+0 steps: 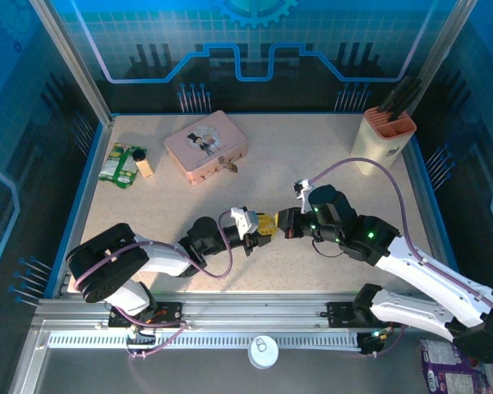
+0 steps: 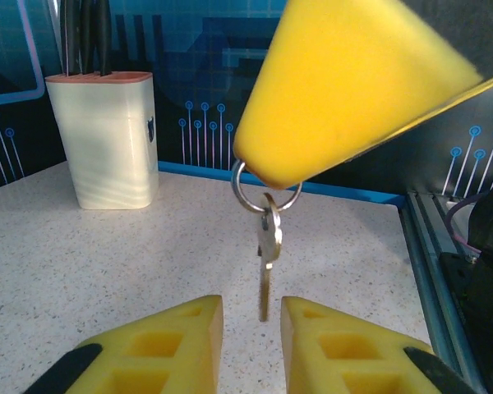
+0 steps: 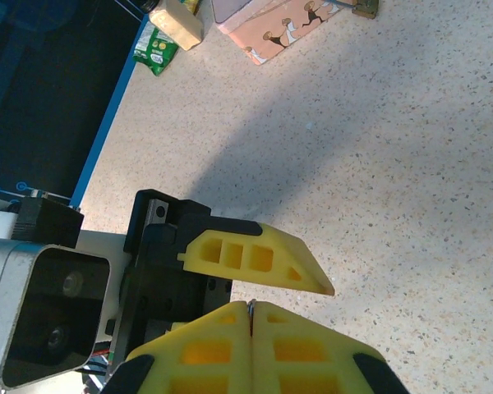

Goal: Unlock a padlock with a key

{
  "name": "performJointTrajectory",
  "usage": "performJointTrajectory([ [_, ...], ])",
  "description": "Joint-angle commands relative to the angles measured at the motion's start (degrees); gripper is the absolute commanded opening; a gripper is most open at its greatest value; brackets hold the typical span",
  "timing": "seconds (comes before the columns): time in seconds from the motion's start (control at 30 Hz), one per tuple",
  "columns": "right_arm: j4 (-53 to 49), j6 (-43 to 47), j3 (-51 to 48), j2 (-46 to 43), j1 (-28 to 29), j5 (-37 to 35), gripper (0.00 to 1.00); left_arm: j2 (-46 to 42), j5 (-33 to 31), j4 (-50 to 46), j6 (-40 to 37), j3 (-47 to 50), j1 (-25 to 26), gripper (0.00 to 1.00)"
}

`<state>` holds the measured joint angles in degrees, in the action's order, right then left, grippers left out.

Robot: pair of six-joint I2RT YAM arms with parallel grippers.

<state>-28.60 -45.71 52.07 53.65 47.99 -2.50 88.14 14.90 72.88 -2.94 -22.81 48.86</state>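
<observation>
Yellow right gripper (image 3: 251, 316) clamped shut, key (image 2: 269, 238) dangling from it — left gripper (image 2: 251, 313) slightly parted, empty.

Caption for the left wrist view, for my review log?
Right pincer grips a ring from which the key dangles above the gap of the open left pincer; knife block behind.

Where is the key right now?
Left wrist view: the key hangs by its ring from the right gripper, mid-table, its tip at the open left gripper.
</observation>
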Motion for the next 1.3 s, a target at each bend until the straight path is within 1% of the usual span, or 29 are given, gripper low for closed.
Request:
performJointTrajectory([
  [0.0, 1.0, -0.8, -0.7, 0.2, 0.5, 0.1, 0.00, 0.6, 1.4, 3.5, 0.3, -0.6, -0.5, 0.24],
  [0.17, 1.0, -0.9, -0.8, 0.3, 0.5, -0.1, 0.00, 0.5, 1.4, 4.0, 0.4, -0.1, -0.5, 0.20],
  [0.43, 0.2, -0.9, -1.1, -0.4, 0.5, -1.7, 0.00, 0.4, 1.4, 4.1, 0.2, 0.0, -0.6, 0.08],
  [0.6, -1.0, -1.1, -1.2, -0.9, 0.4, -3.4, 0.00, 0.2, 1.2, 4.1, 0.1, 0.1, -0.6, 0.03],
  [0.7, -1.7, -0.9, -1.4, -1.3, 0.2, -4.5, 0.00, -0.4, 1.4, 2.4, -0.1, -0.1, -0.7, 0.01],
  [0.77, -1.9, -0.3, -1.4, -1.6, 0.0, -4.9, 0.00, -1.4, 1.8, -1.6, -0.5, -0.7, -1.0, 0.00],
  [0.83, -1.8, 1.2, -1.4, -1.9, -0.6, -5.2, 0.05, -3.5, 3.0, -8.2, -1.7, -2.0, -1.4, 0.00],
  [0.93, -2.7, 4.1, -3.2, -3.4, -2.4, -7.4, 0.18, -7.8, 4.7, -24.8, -4.9, -5.8, -2.0, 0.00],
  [1.0, -2.0, 6.3, -5.4, -5.6, -4.6, -9.2, 0.24, -10.3, 4.4, -41.2, -9.0, -10.8, -2.2, 0.00],
  [1.03, -0.8, 7.5, -6.9, -6.8, -5.7, -9.4, 0.25, -10.9, 3.7, -48.5, -10.9, -13.4, -2.1, 0.00],
  [1.1, 3.4, 10.3, -11.4, -10.3, -8.2, -9.6, 0.32, -11.2, 1.7, -64.1, -14.9, -19.4, -2.4, 0.00],
  [1.17, 9.2, 14.4, -16.2, -13.9, -10.4, -7.3, 0.38, -10.4, 0.5, -77.8, -18.8, -25.4, -2.6, 0.00],
  [1.2, 13.3, 17.4, -19.2, -15.8, -11.6, -4.8, 0.42, -9.6, -0.1, -84.8, -20.8, -29.1, -2.6, 0.00],
  [1.23, 17.2, 20.1, -22.0, -17.7, -12.5, -1.9, 0.44, -8.6, -0.4, -91.3, -22.6, -32.5, -2.6, 0.00],
  [1.27, 20.5, 21.8, -24.4, -19.4, -12.9, -0.1, 0.44, -7.8, -0.9, -95.7, -23.6, -35.2, -2.6, 0.00],
])
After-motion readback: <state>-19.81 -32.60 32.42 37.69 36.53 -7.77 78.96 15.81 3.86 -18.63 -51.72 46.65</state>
